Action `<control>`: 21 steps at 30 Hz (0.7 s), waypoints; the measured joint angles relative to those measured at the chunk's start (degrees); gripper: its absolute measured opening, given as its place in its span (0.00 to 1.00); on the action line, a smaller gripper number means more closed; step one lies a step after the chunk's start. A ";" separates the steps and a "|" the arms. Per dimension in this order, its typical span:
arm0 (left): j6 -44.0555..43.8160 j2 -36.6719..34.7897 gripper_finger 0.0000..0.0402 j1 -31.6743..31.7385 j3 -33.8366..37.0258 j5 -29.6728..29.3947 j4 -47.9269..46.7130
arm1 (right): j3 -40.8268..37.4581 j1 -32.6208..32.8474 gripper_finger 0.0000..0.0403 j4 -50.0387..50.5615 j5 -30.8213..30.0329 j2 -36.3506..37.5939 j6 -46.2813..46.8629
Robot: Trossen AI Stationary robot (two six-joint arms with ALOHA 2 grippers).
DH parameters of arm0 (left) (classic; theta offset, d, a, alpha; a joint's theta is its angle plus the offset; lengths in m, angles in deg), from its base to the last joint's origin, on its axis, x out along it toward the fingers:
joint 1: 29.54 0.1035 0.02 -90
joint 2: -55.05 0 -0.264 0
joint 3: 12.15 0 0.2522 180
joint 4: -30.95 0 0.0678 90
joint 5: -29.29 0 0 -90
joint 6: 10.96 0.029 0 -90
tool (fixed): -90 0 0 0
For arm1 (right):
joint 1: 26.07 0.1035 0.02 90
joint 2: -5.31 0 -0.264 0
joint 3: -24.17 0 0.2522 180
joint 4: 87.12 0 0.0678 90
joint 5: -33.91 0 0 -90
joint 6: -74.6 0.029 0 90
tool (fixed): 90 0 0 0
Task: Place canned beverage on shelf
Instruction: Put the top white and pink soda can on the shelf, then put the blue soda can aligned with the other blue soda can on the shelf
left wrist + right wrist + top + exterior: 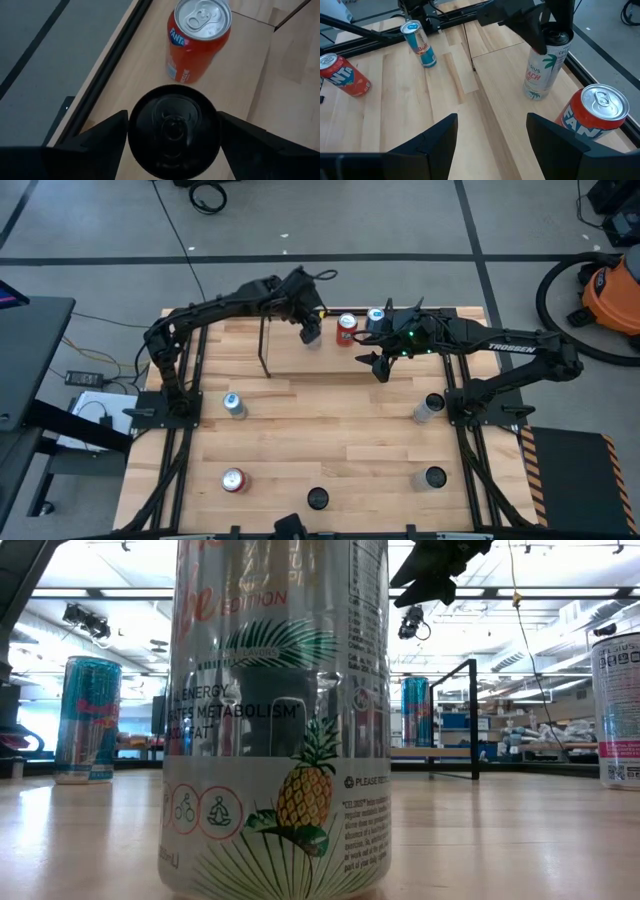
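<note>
The shelf (300,362), black rods around a light wood board, stands at the table's far middle. An orange Fanta can (346,328) and a blue can (376,318) stand on its board. My left gripper (310,330) is over the board's far part, left of the Fanta can. It is shut on a white Celsius can (540,75) with a black top (172,130). My right gripper (378,362) is open and empty above the shelf's near right part, with the Fanta can (595,115) close beside one finger. My left gripper pinches the white can between its two fingers at the top rim (131,125), one finger (100,137) on each side. The fingers come from above, pointing down. The can stands upright with its base (534,96) on the shelf board.
Several more cans stand on the table nearer than the shelf: a blue one (233,405) and a red one (233,480) on the left, one (317,498) at the near edge, and two (428,408) (435,477) on the right. Bare wood lies in the middle.
</note>
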 joint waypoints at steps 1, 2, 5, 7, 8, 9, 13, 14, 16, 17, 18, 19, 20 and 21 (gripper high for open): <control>0.00 0.00 0.75 0.18 -0.71 -0.01 -0.76 | 0.00 0.00 0.61 0.02 0.00 0.00 0.00; 0.00 0.00 0.75 0.22 -1.54 -0.01 -1.28 | 0.00 0.00 0.61 0.00 0.00 0.00 0.00; -0.02 -0.09 0.75 0.27 -3.51 -0.10 -1.23 | -0.01 0.00 0.61 0.02 0.00 0.00 0.00; -0.02 -0.07 0.75 0.27 -4.97 -0.11 -1.82 | -0.02 0.00 0.61 0.00 0.00 0.00 0.00; -0.02 -0.07 0.75 0.27 -5.92 -0.11 -2.20 | -0.02 0.00 0.61 0.02 0.00 0.00 0.00; -0.02 -0.07 0.75 0.27 -6.82 -0.09 -2.50 | -0.02 0.00 0.61 0.02 0.00 0.00 0.00; -0.03 -0.04 0.75 0.25 -11.21 -0.07 -8.01 | -0.02 0.00 0.61 0.02 0.00 0.00 0.00; -0.02 -0.05 0.75 0.25 -12.56 -0.07 -9.36 | -0.02 0.00 0.61 0.02 0.00 0.00 0.00; -0.02 -0.09 0.75 0.27 -14.97 -0.09 -12.31 | -0.02 0.00 0.61 0.02 0.00 0.00 0.00; -0.02 -0.09 0.75 0.27 -16.03 -0.09 -13.98 | -0.02 0.00 0.61 0.02 0.00 0.00 0.00; -0.02 -0.09 0.75 0.27 -16.98 -0.11 -15.28 | -0.02 0.00 0.61 0.02 0.00 0.00 0.00; 0.21 -0.09 0.75 0.24 -17.90 -0.11 -16.42 | -0.02 0.00 0.61 0.01 0.00 0.00 0.01; 0.66 -0.09 0.75 0.13 -18.79 -0.10 -17.82 | -0.02 0.00 0.61 0.02 0.00 0.00 0.01; 1.00 -0.09 0.75 -0.01 -19.51 -0.10 -19.50 | -0.02 0.00 0.61 0.02 0.00 0.00 0.01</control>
